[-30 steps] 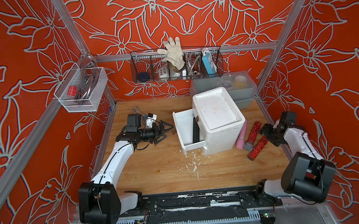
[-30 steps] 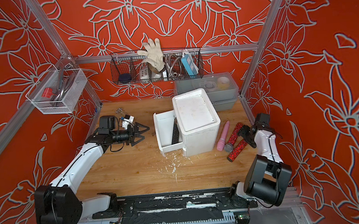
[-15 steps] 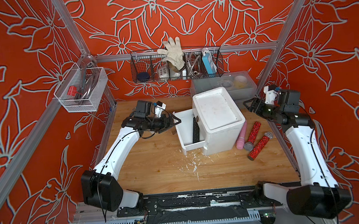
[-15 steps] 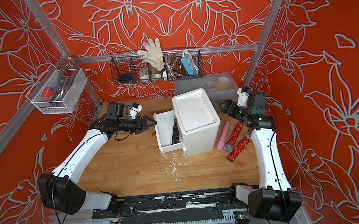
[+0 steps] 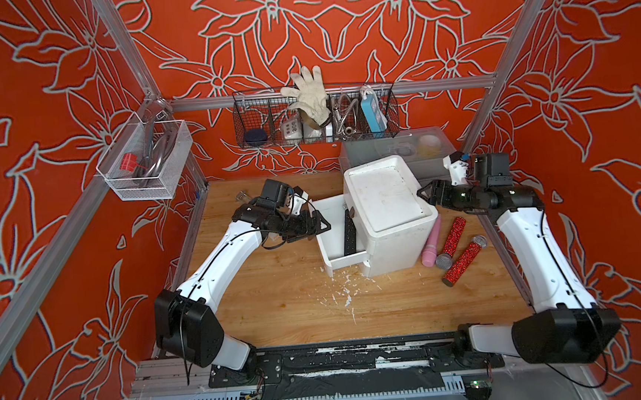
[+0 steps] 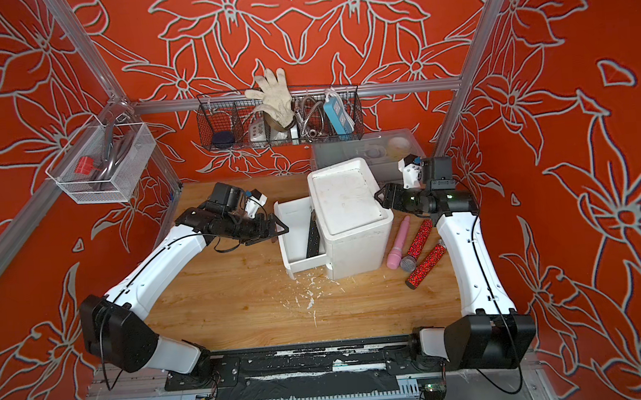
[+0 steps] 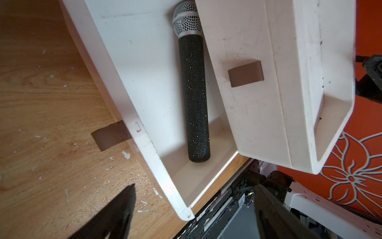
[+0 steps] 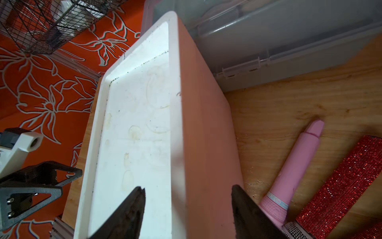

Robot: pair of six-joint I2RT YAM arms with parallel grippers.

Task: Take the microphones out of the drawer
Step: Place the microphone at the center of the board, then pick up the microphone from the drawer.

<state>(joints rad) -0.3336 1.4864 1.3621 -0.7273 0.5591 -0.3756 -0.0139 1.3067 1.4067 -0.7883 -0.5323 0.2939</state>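
The microphone (image 7: 194,99), black and glittery with a silver mesh head, lies lengthwise in the pulled-out drawer (image 7: 144,132) of a white cabinet (image 5: 384,200). In both top views only its dark body (image 5: 349,233) (image 6: 312,237) shows. My left gripper (image 5: 321,228) (image 6: 280,230) (image 7: 194,186) hangs open at the drawer's left wall (image 5: 324,243), near its middle, holding nothing. My right gripper (image 5: 422,193) (image 6: 380,196) (image 8: 187,187) is open too, its fingers spread over the cabinet's upper right edge (image 8: 175,124).
A pink microphone (image 5: 432,243) (image 8: 297,165) and two red glitter ones (image 5: 453,234) (image 5: 464,260) lie right of the cabinet. A grey lidded bin (image 5: 396,149) stands behind it. Wire baskets hang on the back wall (image 5: 315,124) and left wall (image 5: 146,163). White chips (image 5: 345,295) litter the wood.
My left gripper has moved right, up to the drawer's left wall. My right arm has risen from beside the red microphones to the cabinet's upper right edge, its jaws a little narrower.
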